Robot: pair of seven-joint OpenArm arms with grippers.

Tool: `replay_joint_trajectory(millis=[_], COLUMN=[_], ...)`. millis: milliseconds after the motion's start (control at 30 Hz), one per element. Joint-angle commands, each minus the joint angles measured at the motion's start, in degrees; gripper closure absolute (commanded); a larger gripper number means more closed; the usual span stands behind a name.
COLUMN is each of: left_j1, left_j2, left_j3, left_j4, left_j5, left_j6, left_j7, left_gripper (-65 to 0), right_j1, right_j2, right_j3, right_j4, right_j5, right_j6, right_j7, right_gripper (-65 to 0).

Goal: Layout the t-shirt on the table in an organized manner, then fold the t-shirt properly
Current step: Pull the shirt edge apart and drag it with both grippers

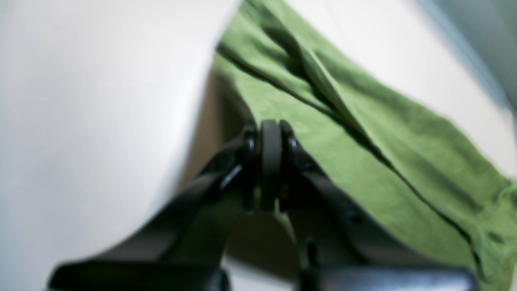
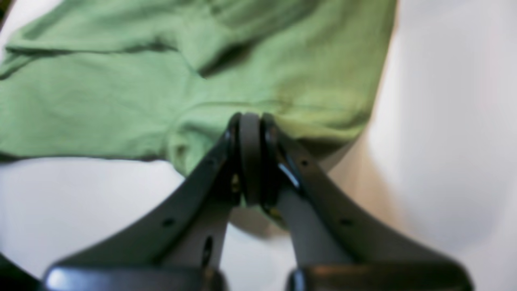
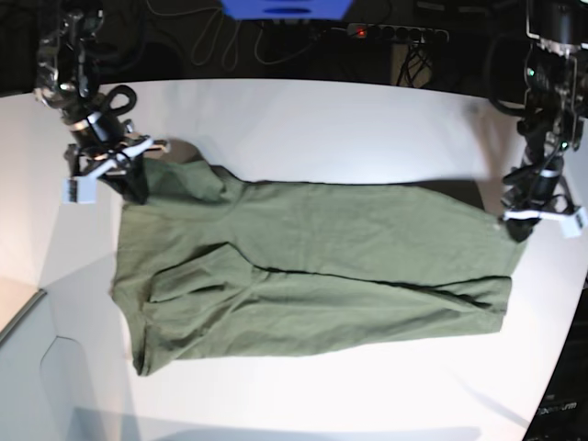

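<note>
t-shirt position: the olive-green t-shirt [image 3: 312, 266] lies spread across the middle of the white tabletop [image 3: 331, 119], long axis running side to side in the base view, wrinkled, with a loose fold bunched near its left half.
Right fingers: the right gripper [image 2: 251, 121] is pressed fully together on the shirt's edge; green cloth bulges just ahead of the tips. In the base view it sits at the shirt's upper-left corner [image 3: 138, 179].
Left fingers: the left gripper [image 1: 270, 127] is likewise closed tight, pinching a fabric edge at the shirt's far right corner [image 3: 514, 225].
Cloth between arms: a dark crease runs diagonally away from the left fingers.
Surroundings: cables and a power strip [image 3: 395, 33] lie beyond the tabletop's far edge, well apart from the shirt.
</note>
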State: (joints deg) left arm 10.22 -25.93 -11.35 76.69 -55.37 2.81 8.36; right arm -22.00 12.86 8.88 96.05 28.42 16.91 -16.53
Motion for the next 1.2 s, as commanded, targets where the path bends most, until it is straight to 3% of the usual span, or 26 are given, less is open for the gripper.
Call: replay_joint_trajectory(millis=[0,133,333,467,767,867,1000,1067,1167], left_j1=[1.61,6.44,7.06,0.81,-17.12,-19.14,-18.53,-16.68,-14.57], left_j2=[-0.66,1.1,1.19,1.19,2.59,2.94,3.12,3.12,3.12], left_j3=[-2.84,-9.88,-11.11,-9.96,-9.35,-9.61,-9.61,-9.7,-9.79], left_j4=[2.57,9.86,13.38,12.68,4.77,3.18,2.83,3.01,3.1], left_j5=[0.03,0.3,0.3,0.65,0.65,0.65,0.65,0.65,0.39], left_j6=[-0.22,-0.3,-0.22,-0.22,-0.22,-0.3,-0.39,-0.39,-0.39], left_j7=[-1.46,-1.37,-1.37,-0.32,13.22,15.95,16.56,16.3,16.3], left_gripper=[-0.5,-0.5,-0.4,-0.4,-0.4,-0.4,-0.4,-0.4,-0.4], right_j1=[-2.31,-5.39,-2.84,3.93,23.71,24.33,18.79,15.71,10.53], right_j2=[0.9,0.9,0.9,0.9,0.54,0.9,0.54,0.98,1.6], right_j3=[2.32,8.04,10.15,10.06,9.88,9.88,7.6,3.64,-0.05], right_j4=[3.25,10.1,14.32,14.24,7.99,6.41,6.5,6.5,6.5], right_j5=[0.63,0.63,0.63,0.54,0.45,0.45,0.45,0.45,0.45], right_j6=[0.46,0.63,0.63,0.63,0.63,0.63,0.63,0.63,0.63], right_j7=[1.46,1.81,1.37,-0.39,-10.59,-11.2,-13.22,-14.72,-16.3], right_gripper=[0.0,0.0,0.0,0.0,0.0,0.0,0.0,-4.4,-18.2])
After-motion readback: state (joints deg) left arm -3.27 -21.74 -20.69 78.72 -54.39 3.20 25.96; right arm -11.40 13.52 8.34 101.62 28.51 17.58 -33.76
